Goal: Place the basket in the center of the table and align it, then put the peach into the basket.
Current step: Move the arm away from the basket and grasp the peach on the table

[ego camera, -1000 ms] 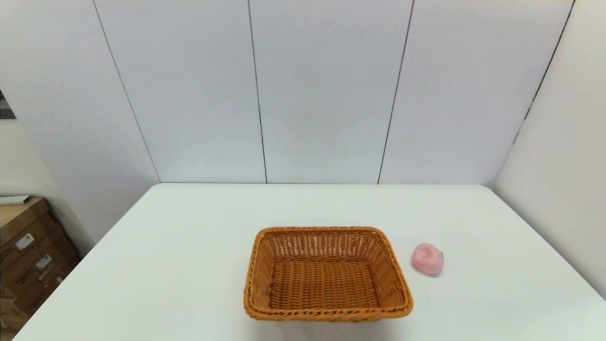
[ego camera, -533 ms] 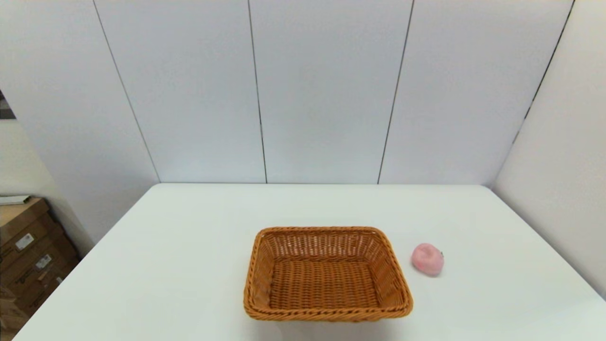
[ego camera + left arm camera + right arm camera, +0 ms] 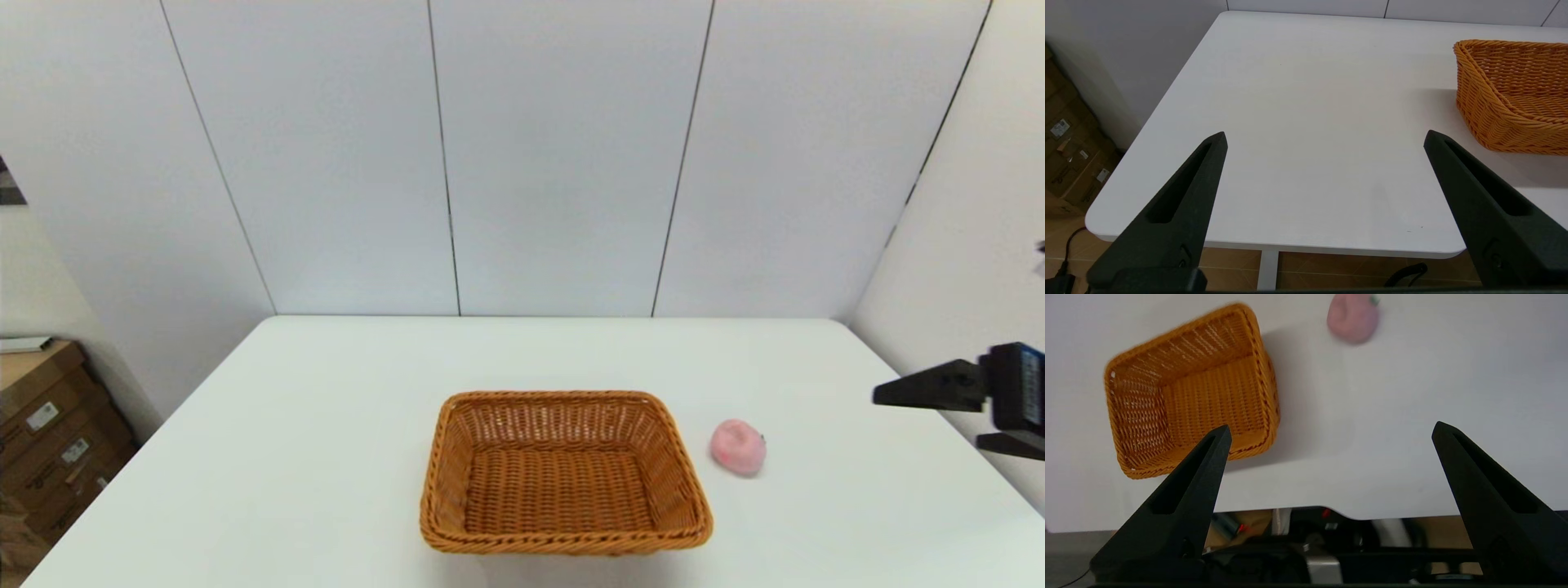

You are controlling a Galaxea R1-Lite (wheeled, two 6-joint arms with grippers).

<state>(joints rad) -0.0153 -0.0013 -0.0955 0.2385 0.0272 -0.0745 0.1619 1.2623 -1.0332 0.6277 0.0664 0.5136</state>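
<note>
The orange-brown wicker basket (image 3: 563,474) sits empty near the middle of the white table (image 3: 326,457), its long sides parallel to the table's front edge. The pale-pink peach (image 3: 737,447) lies on the table just right of the basket, apart from it. My right gripper (image 3: 927,420) hangs open and empty in the air at the table's right side, well right of the peach. Its wrist view looks down on the basket (image 3: 1196,392) and the peach (image 3: 1353,316) beyond the open gripper (image 3: 1331,428). My left gripper (image 3: 1325,136) is open over the table's front left, left of the basket (image 3: 1515,94).
Stacked cardboard boxes (image 3: 49,433) stand on the floor left of the table. Grey wall panels (image 3: 555,163) rise right behind the table's far edge and another wall (image 3: 963,286) runs along its right side. The robot's base (image 3: 1306,547) shows below the table's front edge.
My right gripper has come into the head view at the right edge, raised above the table. The basket and the peach have not moved.
</note>
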